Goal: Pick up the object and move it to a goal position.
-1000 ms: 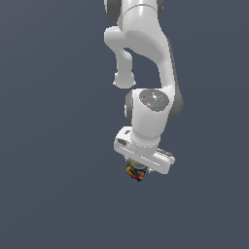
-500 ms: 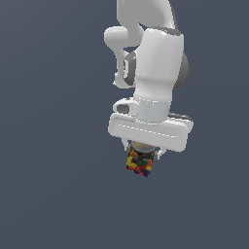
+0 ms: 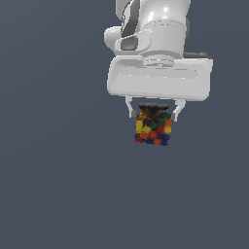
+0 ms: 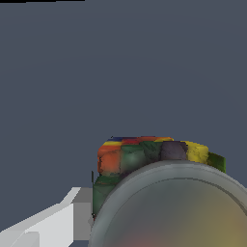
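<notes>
Grey-blue ground fills nearly all of both views, flat and unmarked, with no wall or goal marker to be seen. The white Panda arm (image 3: 153, 29) reaches down from the top of the exterior view, its broad hand block just above the pincer (image 3: 153, 116). The pincer is clenched on the mosaic cube (image 3: 153, 128), one finger on each side of the cube's upper part, the lower part hanging free beneath. The wrist view shows the cube (image 4: 144, 157) close past its own rounded grey top (image 4: 178, 207). I judge the carry step is in hand: the cube seems lifted. Next comes travel to the goal, grip kept firm. Open room lies all around.
</notes>
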`<state>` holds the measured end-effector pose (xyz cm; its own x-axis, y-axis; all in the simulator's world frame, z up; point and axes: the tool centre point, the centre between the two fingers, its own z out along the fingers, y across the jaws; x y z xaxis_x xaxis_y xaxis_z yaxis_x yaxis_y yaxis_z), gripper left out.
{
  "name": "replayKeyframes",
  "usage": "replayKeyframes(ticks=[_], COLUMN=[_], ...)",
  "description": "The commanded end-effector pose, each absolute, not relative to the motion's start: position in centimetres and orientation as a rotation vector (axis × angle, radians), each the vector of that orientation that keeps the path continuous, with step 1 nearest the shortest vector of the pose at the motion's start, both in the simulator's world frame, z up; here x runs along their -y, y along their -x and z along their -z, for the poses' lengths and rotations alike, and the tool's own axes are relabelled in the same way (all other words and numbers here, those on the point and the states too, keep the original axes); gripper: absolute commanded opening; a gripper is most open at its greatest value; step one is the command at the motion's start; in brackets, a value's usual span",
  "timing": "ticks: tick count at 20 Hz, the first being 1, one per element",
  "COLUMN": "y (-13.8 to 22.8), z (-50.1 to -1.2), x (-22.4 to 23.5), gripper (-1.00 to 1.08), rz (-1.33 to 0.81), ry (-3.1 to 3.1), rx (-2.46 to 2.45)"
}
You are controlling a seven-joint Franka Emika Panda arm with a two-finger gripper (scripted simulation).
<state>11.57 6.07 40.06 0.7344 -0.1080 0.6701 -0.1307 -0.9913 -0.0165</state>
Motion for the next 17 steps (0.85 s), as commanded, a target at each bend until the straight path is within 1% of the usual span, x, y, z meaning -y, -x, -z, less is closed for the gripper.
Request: replayKeyframes(ticks=[1, 5, 9, 17], y=[-10.6, -9.3, -8.2, -7.2], z=[-43.0, -46.1, -48.2, -49.8], x=[-6.4, -6.8, -7.1, -7.3], gripper=[-1.00, -1.00, -1.00, -1.00], rz=[-1.206, -1.304, -1.371, -1.421], ry=[-2.863, -2.819, -2.786, -2.758], rx=[0.136, 0.061, 0.008, -0.032])
